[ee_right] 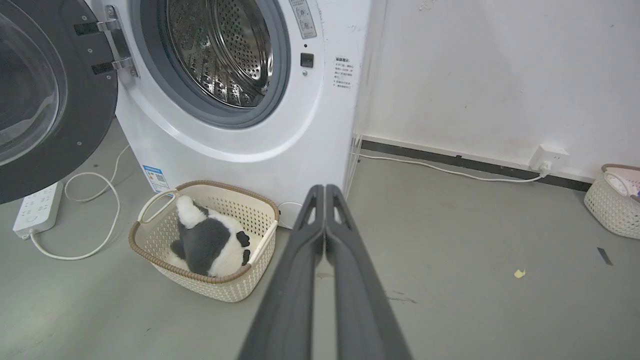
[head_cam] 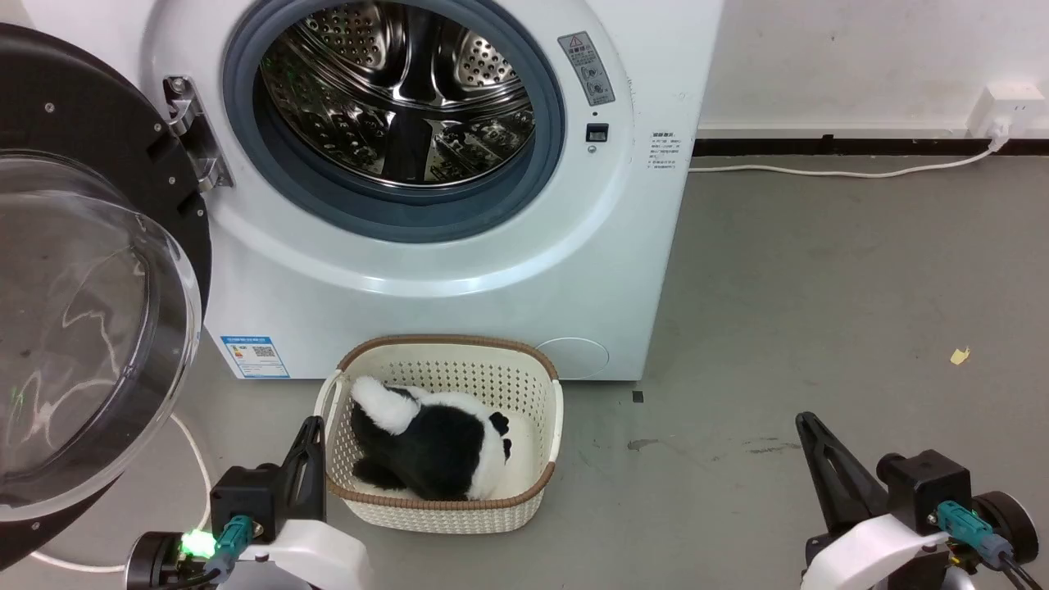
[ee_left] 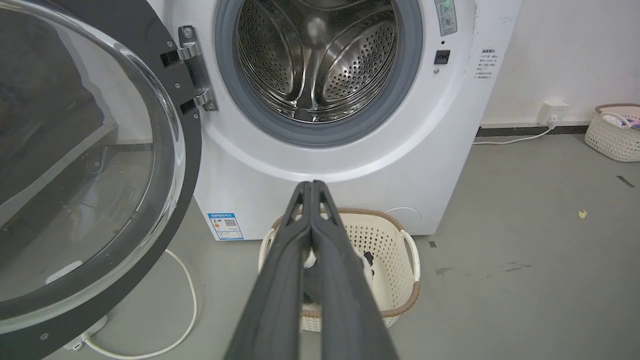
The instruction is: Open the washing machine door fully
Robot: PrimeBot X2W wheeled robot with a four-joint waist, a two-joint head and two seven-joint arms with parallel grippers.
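Door [head_cam: 82, 311] stands swung wide off the washing machine [head_cam: 459, 270]; my left pincer [ee_left: 311, 185] and right pincer [ee_right: 325, 187], clenched empty, probably need push no further.

Washing machine [head_cam: 459, 279]: one, from where I stand.
Door [head_cam: 82, 328]: one.
Hinge [head_cam: 192, 131]: one.
Drum [head_cam: 401, 90]: one.
Grippers: two, the left gripper [ee_left: 311, 186] and the right gripper [ee_right: 325, 188].
Baskets: two, the near basket [head_cam: 451, 340] and the far basket [ee_right: 612, 210].
Plush toy [head_cam: 434, 447]: one.
Power strip [ee_right: 35, 210]: one.
Wall socket [ee_right: 550, 155]: one.
White cords: two, the wall cord [head_cam: 819, 171] and the strip cord [ee_right: 100, 235].
Blue label [head_cam: 256, 354]: one.
Yellow scrap [head_cam: 959, 356]: one.
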